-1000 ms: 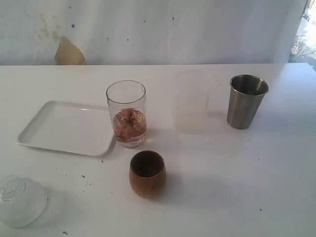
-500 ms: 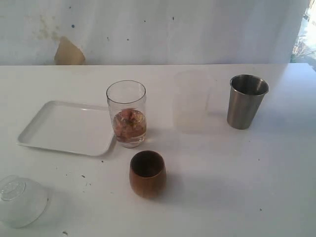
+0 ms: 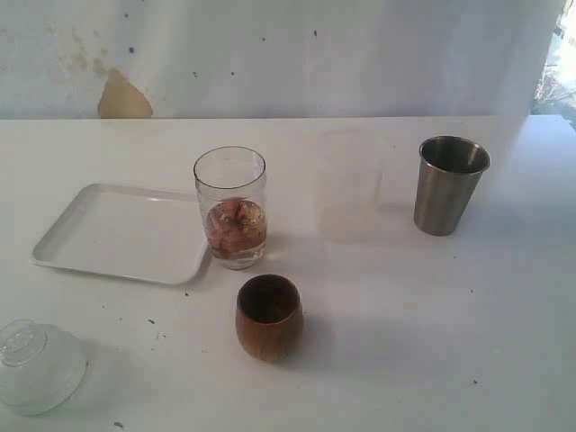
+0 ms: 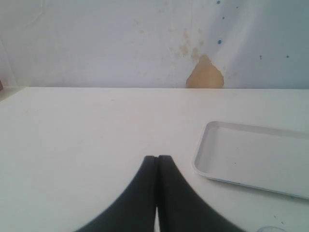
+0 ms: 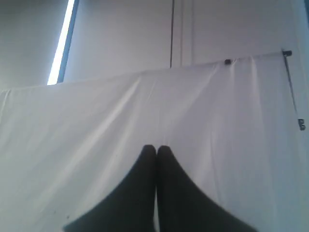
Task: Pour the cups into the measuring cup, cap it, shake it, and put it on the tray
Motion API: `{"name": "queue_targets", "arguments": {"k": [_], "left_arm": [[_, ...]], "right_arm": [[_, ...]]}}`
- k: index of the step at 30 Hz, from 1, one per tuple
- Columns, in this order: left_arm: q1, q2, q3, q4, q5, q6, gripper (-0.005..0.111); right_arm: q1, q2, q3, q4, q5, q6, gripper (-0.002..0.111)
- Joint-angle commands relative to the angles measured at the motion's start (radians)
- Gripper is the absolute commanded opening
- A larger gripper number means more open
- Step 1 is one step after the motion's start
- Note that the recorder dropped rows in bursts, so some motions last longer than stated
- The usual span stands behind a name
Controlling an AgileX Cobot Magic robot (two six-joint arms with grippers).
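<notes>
"Exterior view first: what is laid out?"

"On my white table (image 3: 405,342) the measuring cup (image 3: 230,207) stands upright near the middle, just beside the right edge of the tray (image 3: 121,232) and not on it. A brownish layer sits in its lower part. The wooden cup (image 3: 268,315) stands upright in front of it, and the steel tumbler (image 3: 448,184) stands upright well off to the right. A frosted cup (image 3: 348,184) stands between the measuring cup and the tumbler. A clear domed lid (image 3: 36,364) lies at the near left corner."

"And your arms?"

"Neither shows in that view. In the left wrist view my left pincer (image 4: 157,159) is clenched on nothing, hanging over bare table with the tray (image 4: 256,154) off to one side. In the right wrist view my right pincer (image 5: 156,149) is likewise clenched and empty."

"How much is done?"

"I judge very little is settled. Something is already in the measuring cup, but I cannot tell whether either cup is empty. The measuring cup has no cap on and is not on the tray, so capping, shaking and placing are all left."
</notes>
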State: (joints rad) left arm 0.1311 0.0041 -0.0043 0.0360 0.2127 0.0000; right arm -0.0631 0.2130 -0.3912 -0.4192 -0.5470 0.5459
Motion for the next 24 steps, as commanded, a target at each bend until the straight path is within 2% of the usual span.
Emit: {"name": "queue_targets", "arguments": {"k": [1, 5, 9, 15, 17, 24], "left_arm": [[-0.005, -0.004, 0.004, -0.002, -0.009, 0.000, 0.001], [-0.005, -0.004, 0.004, -0.002, -0.009, 0.000, 0.001], [-0.005, -0.004, 0.004, -0.002, -0.009, 0.000, 0.001], [-0.005, -0.004, 0.004, -0.002, -0.009, 0.000, 0.001], [-0.005, -0.004, 0.004, -0.002, -0.009, 0.000, 0.001], [-0.005, -0.004, 0.004, -0.002, -0.009, 0.000, 0.001]], "right_arm": [[0.004, -0.026, 0.107, 0.258, 0.025, -0.251, 0.000], [0.004, -0.036, 0.178, 0.288, 0.143, -0.402, 0.000], [0.002, -0.057, 0.256, 0.300, 0.186, -0.546, 0.000], [0.002, -0.192, 0.391, 0.538, 0.181, -0.730, 0.000], [0.002, -0.213, 0.391, 0.593, 0.294, -0.803, 0.000], [0.002, -0.213, 0.391, 0.585, 0.422, -0.819, 0.000]]}}
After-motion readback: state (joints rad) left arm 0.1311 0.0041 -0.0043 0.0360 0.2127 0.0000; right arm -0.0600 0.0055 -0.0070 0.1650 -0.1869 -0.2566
